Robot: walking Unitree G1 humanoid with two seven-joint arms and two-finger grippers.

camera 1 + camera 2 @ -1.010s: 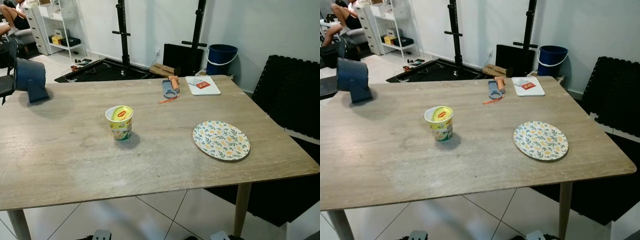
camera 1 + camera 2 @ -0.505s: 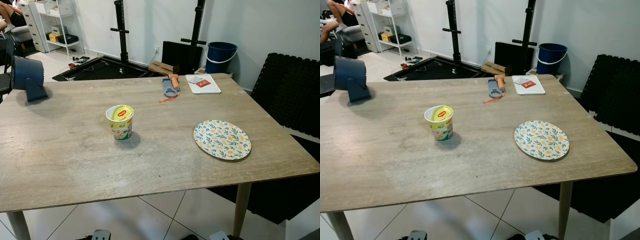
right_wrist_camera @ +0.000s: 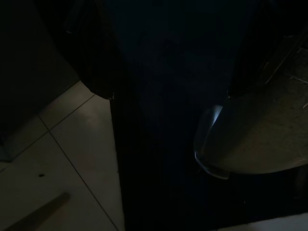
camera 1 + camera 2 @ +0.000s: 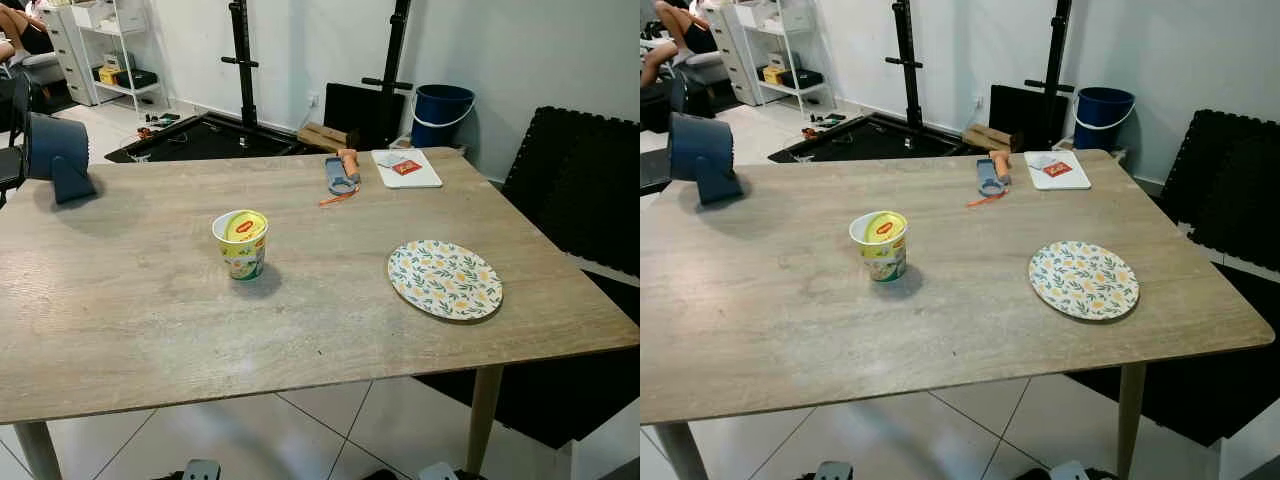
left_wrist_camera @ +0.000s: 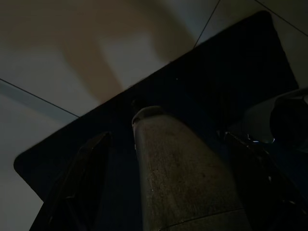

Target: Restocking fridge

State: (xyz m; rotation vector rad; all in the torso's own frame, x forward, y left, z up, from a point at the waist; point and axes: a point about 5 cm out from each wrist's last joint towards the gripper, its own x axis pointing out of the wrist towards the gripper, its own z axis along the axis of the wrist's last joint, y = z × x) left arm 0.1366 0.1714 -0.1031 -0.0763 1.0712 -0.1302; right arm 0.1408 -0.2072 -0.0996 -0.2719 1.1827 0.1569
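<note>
A yellow and white instant noodle cup (image 4: 240, 243) stands upright near the middle of the wooden table (image 4: 120, 300). To its right lies an empty floral plate (image 4: 444, 279). Both arms hang idle below the table. In the dark left wrist view my left gripper (image 5: 166, 139) is open over a dark mat, with a grey rounded part behind the gap. My right gripper (image 3: 168, 96) also stands open in its dark wrist view, above floor tiles and a dark mat. Neither holds anything.
A blue fan (image 4: 55, 155) sits at the table's far left, a blue and orange tool (image 4: 341, 175) and a white board (image 4: 405, 168) at the far edge. Behind are black rack posts (image 4: 243, 60), a blue bucket (image 4: 442, 112) and black foam mats (image 4: 580, 190) on the right.
The camera has shifted slightly, so the whole scene has slid a little. Nothing on the table has moved.
</note>
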